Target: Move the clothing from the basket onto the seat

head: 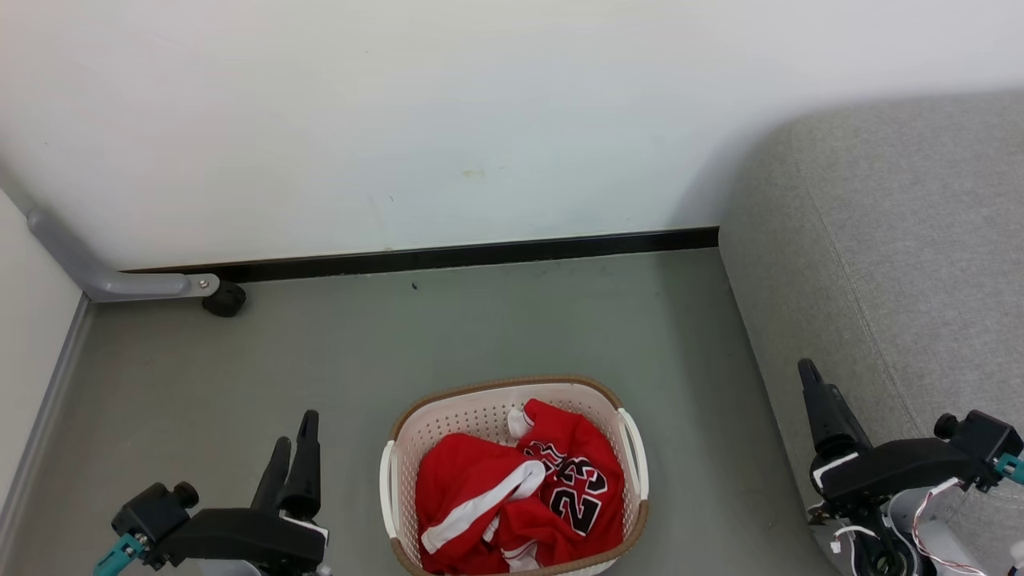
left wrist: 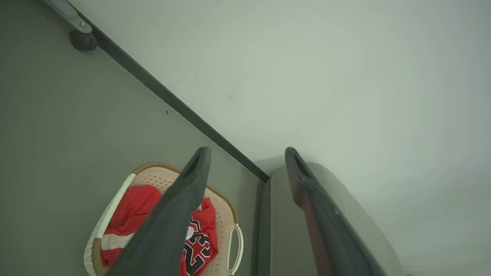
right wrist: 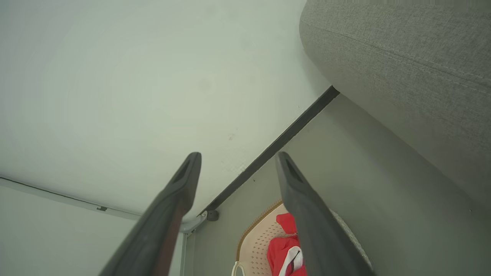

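The seat (head: 880, 240) rises right of the basket (head: 512, 386), where the clothing (head: 512, 496) lies tangled. Left hand (head: 296, 430) and right hand (right wrist: 238, 157) hang released; a grab might lift the basket too, or trail a garment onto the floor (head: 480, 320).

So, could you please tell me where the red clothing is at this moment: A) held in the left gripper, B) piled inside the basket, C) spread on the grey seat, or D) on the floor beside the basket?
B: the clothing lies bunched inside the basket, which stands on the floor beside the seat.
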`<state>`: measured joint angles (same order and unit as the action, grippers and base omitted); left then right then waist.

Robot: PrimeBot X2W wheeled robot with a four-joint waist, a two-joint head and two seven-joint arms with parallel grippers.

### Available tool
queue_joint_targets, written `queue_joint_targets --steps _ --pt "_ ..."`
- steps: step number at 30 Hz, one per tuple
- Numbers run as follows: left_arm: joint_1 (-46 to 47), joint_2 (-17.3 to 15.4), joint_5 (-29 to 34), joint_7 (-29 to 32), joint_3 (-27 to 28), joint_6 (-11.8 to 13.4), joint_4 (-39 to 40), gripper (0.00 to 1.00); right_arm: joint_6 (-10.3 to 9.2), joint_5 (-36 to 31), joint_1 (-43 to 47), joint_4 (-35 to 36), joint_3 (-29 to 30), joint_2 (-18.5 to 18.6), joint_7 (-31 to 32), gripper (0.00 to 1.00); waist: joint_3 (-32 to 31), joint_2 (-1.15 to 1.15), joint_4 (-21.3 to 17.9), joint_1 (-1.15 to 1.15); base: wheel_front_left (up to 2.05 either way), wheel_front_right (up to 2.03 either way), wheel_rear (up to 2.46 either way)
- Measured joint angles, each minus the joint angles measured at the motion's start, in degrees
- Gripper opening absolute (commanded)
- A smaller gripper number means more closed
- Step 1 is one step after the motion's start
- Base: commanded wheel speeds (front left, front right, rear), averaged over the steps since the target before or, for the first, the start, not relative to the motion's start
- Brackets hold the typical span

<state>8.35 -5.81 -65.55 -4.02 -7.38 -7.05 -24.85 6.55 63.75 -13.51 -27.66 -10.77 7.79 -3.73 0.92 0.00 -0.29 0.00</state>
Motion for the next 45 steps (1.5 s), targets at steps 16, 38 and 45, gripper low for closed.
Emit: queue_joint_targets --steps 16,38,45 --pt "1.16 -1.93 19.33 -3.27 -3.81 2.36 -0.1 1.0 -2.1 -14.72 -4.42 -3.65 -7.27 2.85 -3.5 1.0 -0.08 0.0 -0.29 0.0 0.0 0.0 0.0" --pt "2.31 -3.27 41.36 -7.77 -6.42 7.11 0.13 1.0 -3.53 -32.86 -10.35 -6.58 -15.52 5.55 -8.04 1.0 0.48 0.0 -0.44 0.0 0.0 0.0 0.0" --pt "3.18 -2.94 47.06 -9.32 -6.49 7.91 0.04 1.0 -3.66 -38.67 -12.29 -8.01 -17.17 6.21 -9.56 1.0 0.51 0.0 -0.41 0.0 0.0 0.0 0.0"
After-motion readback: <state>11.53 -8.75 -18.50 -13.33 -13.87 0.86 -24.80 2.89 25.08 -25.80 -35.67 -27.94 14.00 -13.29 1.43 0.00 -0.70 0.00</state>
